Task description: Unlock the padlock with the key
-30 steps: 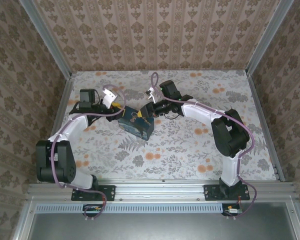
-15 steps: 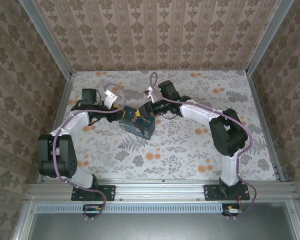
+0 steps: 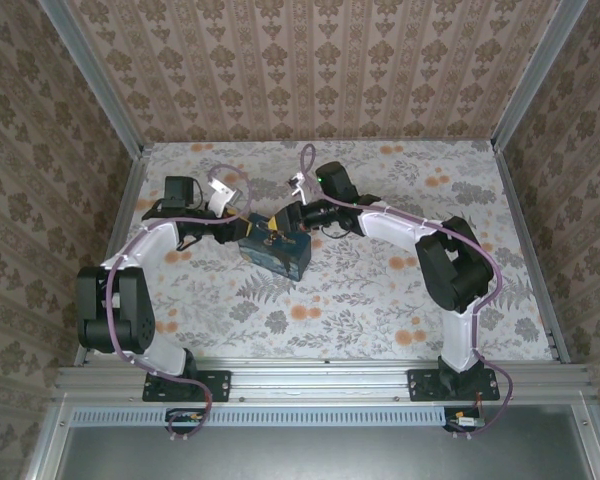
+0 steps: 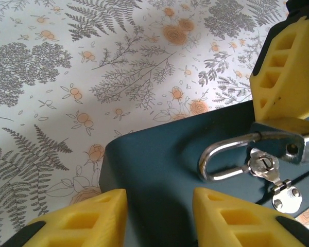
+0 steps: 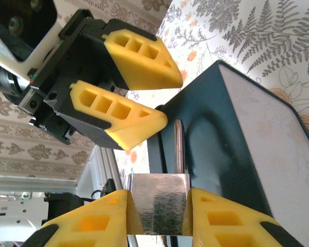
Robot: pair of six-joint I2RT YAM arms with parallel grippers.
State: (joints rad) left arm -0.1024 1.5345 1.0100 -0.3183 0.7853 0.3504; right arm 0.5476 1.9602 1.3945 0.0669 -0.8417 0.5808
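My right gripper (image 5: pixel 157 211) is shut on the silvery body of the padlock (image 5: pixel 157 203). Its grey shackle (image 5: pixel 178 146) runs up along the face of the dark blue tin (image 5: pixel 237 134). In the left wrist view the shackle (image 4: pixel 221 159) loops through the tin's metal clasp (image 4: pixel 268 167), with one yellow finger (image 4: pixel 288 77) of the right gripper above the padlock body (image 4: pixel 280 131). My left gripper (image 4: pixel 159 216) is open, its fingers either side of the tin's near corner (image 4: pixel 159 170). From above, the left gripper (image 3: pixel 242 228) and right gripper (image 3: pixel 278 222) meet at the tin (image 3: pixel 280 255). The key is hidden.
The tin stands on a floral tablecloth (image 3: pixel 380 290) inside a walled booth with patterned walls (image 3: pixel 310 70). Both arms reach inward from the near rail (image 3: pixel 320 375). Open cloth lies in front of the tin and to the right.
My left gripper has moved in toward the tin's back-left corner. The right gripper has shifted slightly left with the padlock still in it.
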